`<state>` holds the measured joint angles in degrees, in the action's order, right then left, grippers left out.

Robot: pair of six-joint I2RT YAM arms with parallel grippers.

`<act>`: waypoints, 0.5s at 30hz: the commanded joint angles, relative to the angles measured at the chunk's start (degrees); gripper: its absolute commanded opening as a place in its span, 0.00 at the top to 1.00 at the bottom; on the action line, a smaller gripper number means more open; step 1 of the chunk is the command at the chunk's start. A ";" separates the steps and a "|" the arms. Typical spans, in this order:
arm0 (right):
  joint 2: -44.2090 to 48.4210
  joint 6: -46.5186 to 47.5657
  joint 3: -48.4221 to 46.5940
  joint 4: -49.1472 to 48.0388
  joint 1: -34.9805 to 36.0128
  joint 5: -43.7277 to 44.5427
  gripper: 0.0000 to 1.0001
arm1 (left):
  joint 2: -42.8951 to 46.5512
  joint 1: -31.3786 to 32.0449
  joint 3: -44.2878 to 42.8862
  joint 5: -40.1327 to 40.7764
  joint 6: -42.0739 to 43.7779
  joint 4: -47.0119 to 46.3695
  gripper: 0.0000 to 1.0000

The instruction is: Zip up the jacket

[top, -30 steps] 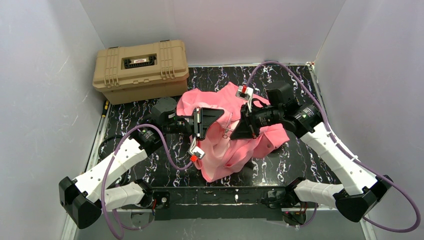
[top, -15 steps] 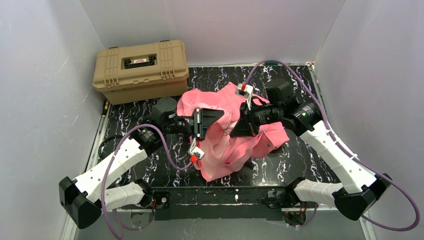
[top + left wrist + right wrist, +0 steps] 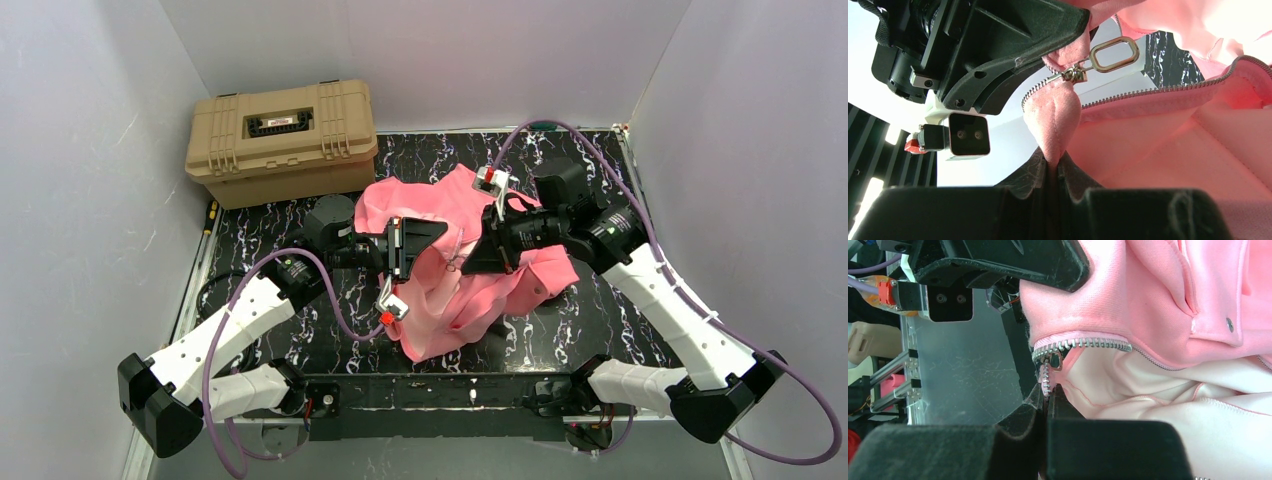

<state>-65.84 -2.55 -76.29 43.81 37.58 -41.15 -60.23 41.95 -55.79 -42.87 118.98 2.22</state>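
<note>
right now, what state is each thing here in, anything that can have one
jacket, crumpled, front open, edge lifted between both grippers
zipper, undone, tooth rows apart
pull ring, not gripped
left gripper, shut on a fold of the jacket's edge
right gripper, shut on the jacket's zipper edge
tan case, lid closed

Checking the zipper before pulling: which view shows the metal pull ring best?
Left wrist view: the pull ring shows in full outline against a bright background. The right wrist view shows it only small and partly hidden behind the zipper teeth; in the top view it is too small to tell.
</note>
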 commanded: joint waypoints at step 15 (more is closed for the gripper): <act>0.62 1.01 -1.26 0.88 1.51 -0.56 0.99 | 0.71 -0.03 -3.00 -1.05 2.75 -2.94 1.00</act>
<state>-65.65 -2.28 -75.94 44.34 38.76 -41.25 -60.73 41.95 -57.12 -42.61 118.96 0.51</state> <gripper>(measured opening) 0.057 0.065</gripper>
